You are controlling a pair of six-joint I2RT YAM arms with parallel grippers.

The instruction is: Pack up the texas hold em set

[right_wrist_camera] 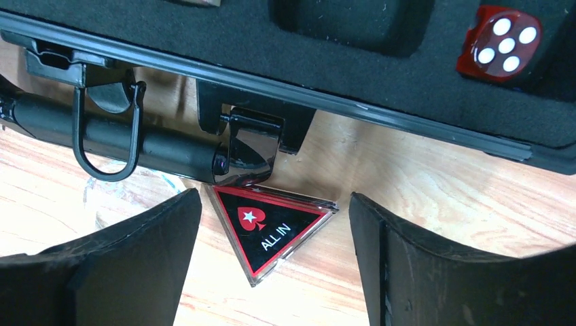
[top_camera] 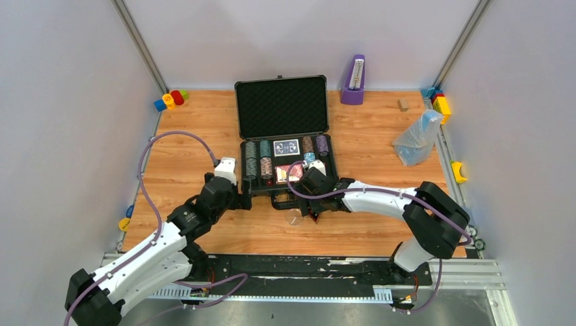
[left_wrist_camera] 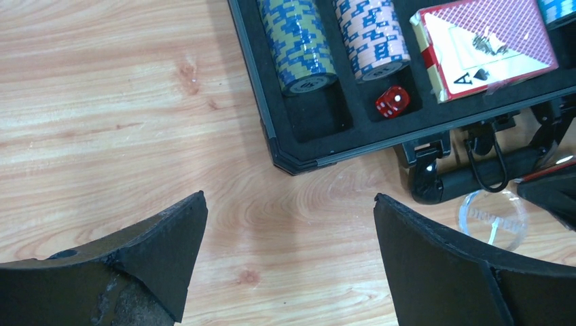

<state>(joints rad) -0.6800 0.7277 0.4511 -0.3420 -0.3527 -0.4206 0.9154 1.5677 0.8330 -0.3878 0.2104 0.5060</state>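
Observation:
The black case [top_camera: 282, 109] lies open with its lid up and its handle [top_camera: 285, 201] toward me. Striped chip rolls [left_wrist_camera: 299, 41], a red card deck [left_wrist_camera: 486, 47] and a red die [left_wrist_camera: 392, 102] sit in its foam. My left gripper [left_wrist_camera: 289, 198] is open and empty over bare wood, just off the case's front left corner [left_wrist_camera: 292, 161]. My right gripper [right_wrist_camera: 275, 197] is open and low, straddling the triangular "ALL IN" button [right_wrist_camera: 272, 227], which lies flat on the table against the handle mount. A clear round disc [left_wrist_camera: 492, 217] lies beside it.
A purple object [top_camera: 353, 80] stands at the back. A clear plastic bag [top_camera: 418, 136] lies at the right. Colourful blocks sit at the back left [top_camera: 171, 100] and back right [top_camera: 438, 102]. Another red die [right_wrist_camera: 499, 44] sits in the case foam.

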